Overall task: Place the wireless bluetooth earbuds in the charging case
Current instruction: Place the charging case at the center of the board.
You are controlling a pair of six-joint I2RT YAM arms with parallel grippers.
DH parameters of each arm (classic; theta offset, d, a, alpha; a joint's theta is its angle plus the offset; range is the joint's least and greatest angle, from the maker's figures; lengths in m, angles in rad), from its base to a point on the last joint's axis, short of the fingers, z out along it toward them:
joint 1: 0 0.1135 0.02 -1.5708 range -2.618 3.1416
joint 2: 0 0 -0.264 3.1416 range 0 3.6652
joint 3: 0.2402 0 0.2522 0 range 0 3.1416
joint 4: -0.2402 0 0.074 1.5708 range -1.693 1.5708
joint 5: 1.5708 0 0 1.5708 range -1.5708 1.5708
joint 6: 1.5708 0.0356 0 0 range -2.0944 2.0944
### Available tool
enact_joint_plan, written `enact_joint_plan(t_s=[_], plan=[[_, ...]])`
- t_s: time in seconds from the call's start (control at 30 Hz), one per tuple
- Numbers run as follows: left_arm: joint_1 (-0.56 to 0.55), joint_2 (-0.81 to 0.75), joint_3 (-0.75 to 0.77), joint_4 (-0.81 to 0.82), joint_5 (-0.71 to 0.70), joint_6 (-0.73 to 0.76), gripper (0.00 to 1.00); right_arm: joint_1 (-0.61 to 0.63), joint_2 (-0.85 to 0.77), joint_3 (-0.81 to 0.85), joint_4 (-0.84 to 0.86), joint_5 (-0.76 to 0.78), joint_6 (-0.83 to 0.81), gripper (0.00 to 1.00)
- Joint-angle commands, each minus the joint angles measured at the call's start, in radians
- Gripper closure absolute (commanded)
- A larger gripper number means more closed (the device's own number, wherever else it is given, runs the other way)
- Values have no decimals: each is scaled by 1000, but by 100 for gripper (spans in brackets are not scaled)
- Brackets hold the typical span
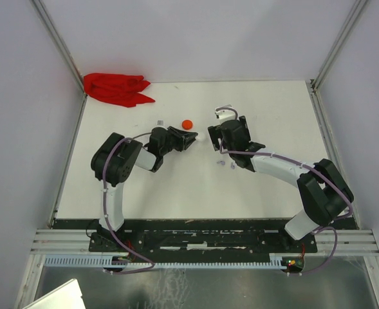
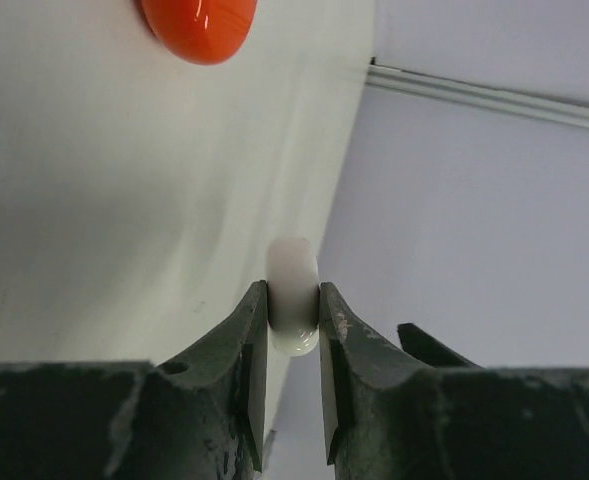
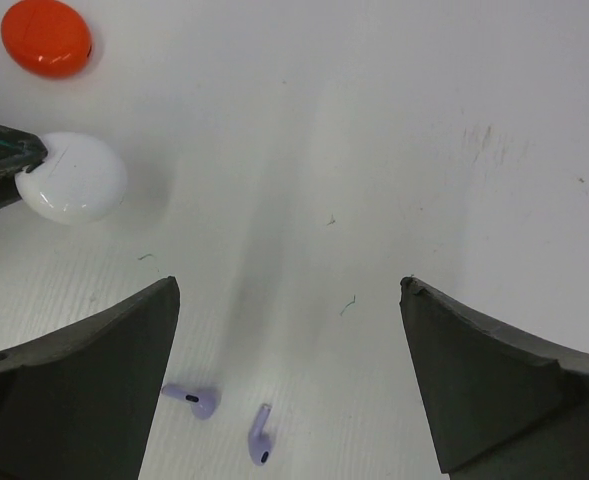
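Note:
A white round charging case is pinched edge-on by my left gripper, which is shut on it. The right wrist view shows the same case low over the table at the upper left. Two purple earbuds lie loose on the white table, between and just below the wide-apart fingers of my open right gripper, which holds nothing. From above, the left gripper and right gripper nearly meet at mid-table, with the purple earbuds just in front of the right one.
An orange round case lies just beyond the left gripper, also the orange case. A red cloth is bunched at the far left corner. Walls enclose the table's sides and back.

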Motion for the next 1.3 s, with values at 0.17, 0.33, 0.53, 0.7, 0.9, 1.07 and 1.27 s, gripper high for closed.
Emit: enact_joint_plan(t_s=[0.17,0.33,0.53,0.7,0.9,1.07,1.27], plan=[[-1,-135,93,-319,-92,404,97,1,-15,52,-50,-51,41,0],[-1,-121,124,-359,-106,456,97,1,-6,62,-61,-63,42,0],[-1,-111,148,-394,-134,497,91,1,-2,73,-68,-67,41,0],[-2,-107,160,-412,-141,519,84,1,5,82,-75,-71,42,1],[0,-110,168,-433,-147,540,67,-1,14,90,-87,-86,53,0],[7,-109,170,-433,-137,540,59,1,14,95,-95,-96,54,0],[28,-138,161,-448,-139,555,51,-1,16,102,-104,-117,57,0]])
